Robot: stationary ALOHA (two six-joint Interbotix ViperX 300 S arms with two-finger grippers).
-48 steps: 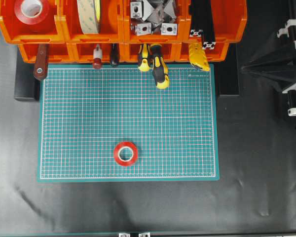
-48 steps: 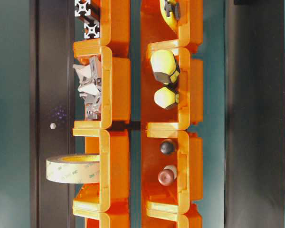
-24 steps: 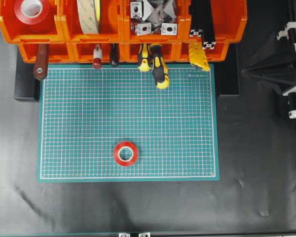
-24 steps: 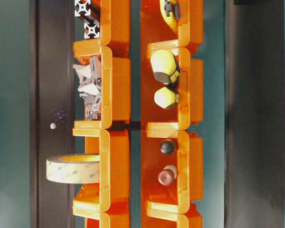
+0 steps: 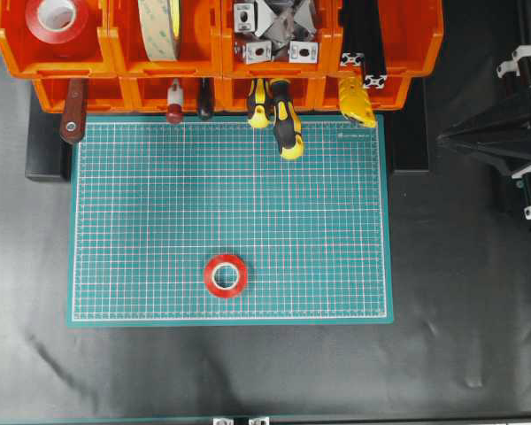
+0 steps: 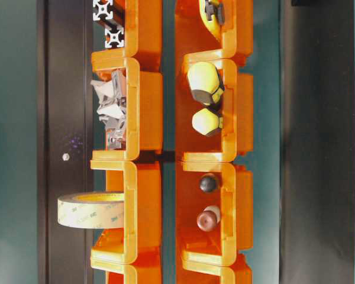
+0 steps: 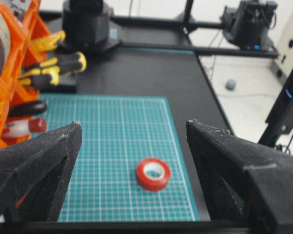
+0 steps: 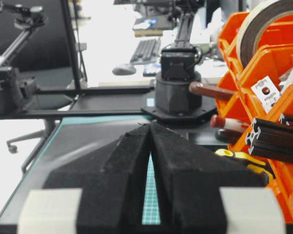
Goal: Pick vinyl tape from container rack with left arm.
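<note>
The vinyl tape [image 5: 226,275], a small red ring with a white core, lies flat on the green mat [image 5: 159,204] near its front edge, apart from both grippers. In the left wrist view the vinyl tape [image 7: 153,174] sits on the mat below and ahead of my left gripper [image 7: 134,124], whose jaws stand wide open and empty. The orange container rack [image 5: 217,66] runs along the back; its top-left bin holds another red tape roll [image 5: 57,18]. My right gripper [image 5: 442,140] is shut and empty at the right, off the mat.
The rack [image 6: 145,100] also holds a cream tape roll [image 5: 160,27], metal brackets [image 5: 274,31], black extrusions [image 5: 363,35] and yellow-handled tools [image 5: 283,119] that stick out over the mat's back edge. A brown-handled tool [image 5: 73,111] hangs at the left.
The right arm has drifted slightly toward the near side of the table. The vinyl tape and the rack's contents have not moved.
</note>
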